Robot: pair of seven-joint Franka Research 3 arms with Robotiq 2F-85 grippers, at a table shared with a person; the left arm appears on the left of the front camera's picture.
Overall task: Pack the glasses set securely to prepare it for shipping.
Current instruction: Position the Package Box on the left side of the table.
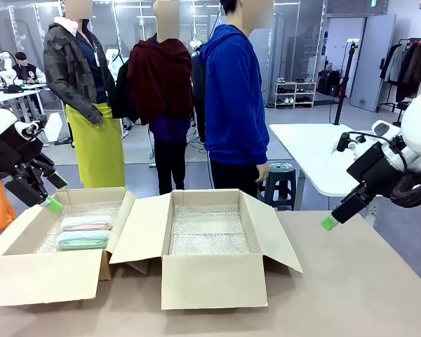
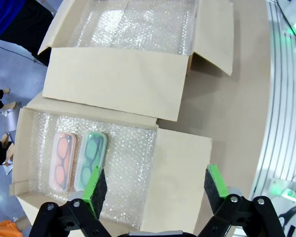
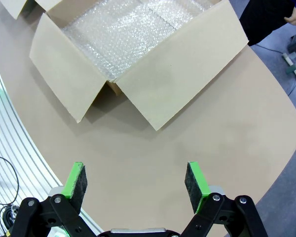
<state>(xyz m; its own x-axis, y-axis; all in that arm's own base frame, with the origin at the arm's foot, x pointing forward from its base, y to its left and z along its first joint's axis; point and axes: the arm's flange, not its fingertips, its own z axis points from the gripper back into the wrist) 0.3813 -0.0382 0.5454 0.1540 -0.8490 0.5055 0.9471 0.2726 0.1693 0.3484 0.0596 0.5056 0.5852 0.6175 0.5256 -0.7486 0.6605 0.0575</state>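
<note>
Two open cardboard boxes (image 1: 209, 256) lined with bubble wrap are seen on the table (image 1: 351, 281). Pink case (image 1: 86, 223) and mint case (image 1: 83, 240) are laid side by side in the left box. Left gripper (image 1: 52, 204) and right gripper (image 1: 328, 223) are held wide open, empty, above the table.

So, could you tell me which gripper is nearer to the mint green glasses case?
Left. The left gripper hangs open just above the box holding the mint green case. The right gripper is open far across the table, beyond the second box.
</note>
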